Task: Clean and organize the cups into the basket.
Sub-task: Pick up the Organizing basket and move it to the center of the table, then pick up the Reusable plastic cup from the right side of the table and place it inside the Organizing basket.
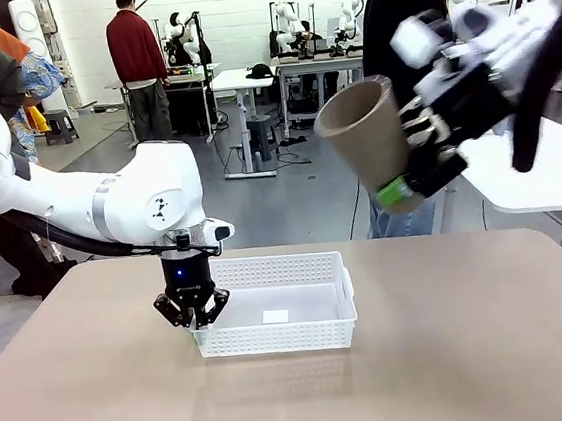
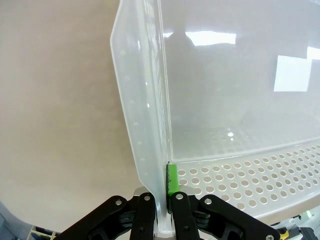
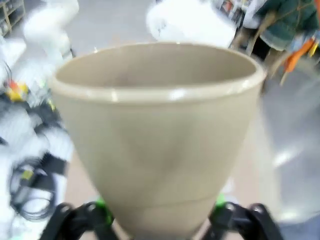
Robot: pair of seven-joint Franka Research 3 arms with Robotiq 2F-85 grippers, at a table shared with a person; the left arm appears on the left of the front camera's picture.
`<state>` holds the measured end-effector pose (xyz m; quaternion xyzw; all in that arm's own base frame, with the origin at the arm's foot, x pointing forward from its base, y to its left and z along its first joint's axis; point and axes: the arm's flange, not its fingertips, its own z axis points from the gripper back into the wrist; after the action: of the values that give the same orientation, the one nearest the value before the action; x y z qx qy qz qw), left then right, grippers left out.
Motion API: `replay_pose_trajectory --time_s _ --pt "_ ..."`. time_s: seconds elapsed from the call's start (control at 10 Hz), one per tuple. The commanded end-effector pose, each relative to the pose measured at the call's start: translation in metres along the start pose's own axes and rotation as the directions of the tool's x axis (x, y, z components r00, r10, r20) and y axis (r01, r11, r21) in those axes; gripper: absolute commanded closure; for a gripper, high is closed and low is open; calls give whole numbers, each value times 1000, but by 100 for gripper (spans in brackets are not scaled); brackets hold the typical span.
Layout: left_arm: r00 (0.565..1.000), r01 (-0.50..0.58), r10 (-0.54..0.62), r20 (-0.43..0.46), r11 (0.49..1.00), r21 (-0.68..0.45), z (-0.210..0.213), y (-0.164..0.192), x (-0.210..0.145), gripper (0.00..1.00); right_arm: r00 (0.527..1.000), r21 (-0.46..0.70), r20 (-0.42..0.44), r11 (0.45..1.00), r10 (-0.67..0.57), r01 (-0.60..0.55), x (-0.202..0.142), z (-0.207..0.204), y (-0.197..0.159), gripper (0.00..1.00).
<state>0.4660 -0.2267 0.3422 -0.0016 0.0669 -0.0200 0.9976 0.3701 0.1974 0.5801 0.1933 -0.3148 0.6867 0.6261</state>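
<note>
– Front view, left hand (image 1: 194, 318): what state?
– Clenched on the white lattice basket (image 1: 284, 339), at its near-left corner. In the left wrist view the hand (image 2: 164, 201) pinches the thin basket (image 2: 142, 125) wall between its two fingers (one green pad shows on the inner side).
– Where does the basket sit?
– Flat on the bench (image 1: 456, 343), a little left of centre. One small white patch (image 1: 275, 317) lies on its floor.
– Right hand (image 1: 405, 162)?
– Grasping a tan-brown cup (image 1: 361, 127) near its narrow base, high above the bench at the right, well apart from the basket. Cup tilted, mouth up and to the left.
– Right wrist view?
– Blurred. The cup (image 3: 160, 140) mouth faces away from the hand (image 3: 160, 216), with green pads on both sides of the base.
</note>
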Motion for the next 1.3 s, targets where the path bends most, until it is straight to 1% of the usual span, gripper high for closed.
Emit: replay_pose_trajectory --time_s 0.0,0.1,0.2,0.5,0.8,0.9,1.0,1.2 --pt "1000 4 -4 -3 1000 4 -2 0 -1 100 874 135 -475 973 -104 189 -22 -57 -29 21" --pt "1000 4 -4 -3 1000 4 -2 0 -1 100 816 142 -569 966 -99 216 -24 -83 -31 21" --pt "1000 4 -4 -3 1000 4 -2 0 -1 100 786 144 -611 963 -95 228 -23 -98 -34 21" --pt "1000 4 -4 -3 1000 4 -2 0 -1 100 742 153 -668 963 -63 220 -15 -123 -38 21" --pt "1000 4 -4 -3 1000 4 -2 0 -1 100 667 159 -745 971 0 178 12 -139 -19 21" --pt "1000 4 -4 -3 1000 4 -2 0 -1 100 650 163 -759 972 13 171 27 -143 -16 21" --pt "1000 4 -4 -3 1000 4 -2 0 -1 100 647 174 -762 972 30 159 40 -150 -18 21" --pt "1000 4 -4 -3 1000 4 -2 0 -1 100 664 196 -745 971 58 135 56 -164 -20 21"
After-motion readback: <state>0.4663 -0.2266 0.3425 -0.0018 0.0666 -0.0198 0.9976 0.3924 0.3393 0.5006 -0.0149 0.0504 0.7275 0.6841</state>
